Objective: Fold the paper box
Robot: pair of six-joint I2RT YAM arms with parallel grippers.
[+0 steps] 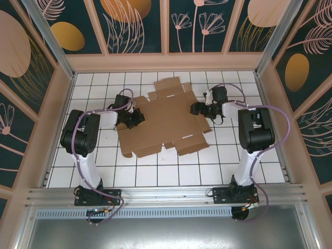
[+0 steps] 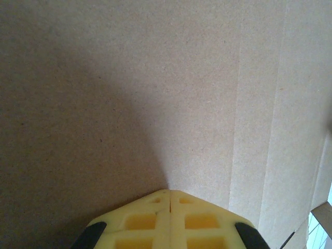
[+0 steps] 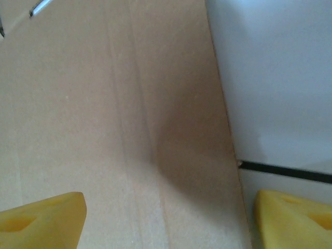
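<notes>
While the paper box [image 1: 166, 122] lies flat as an unfolded sheet in the middle of the tiled surface [image 1: 155, 176], its left edge is met by the left end effector [image 2: 168, 193], whose fingers are pressed together, tips at the cardboard. At the right edge the right end effector [image 3: 168, 207] is held wide, one finger over cardboard, the other over tile. If it is pressed unevenly, the light sheet could be slid sideways or creased off its score lines. Patterned walls [image 1: 140, 26] enclose the surface; only the sheet's own projecting flaps could be caught.
</notes>
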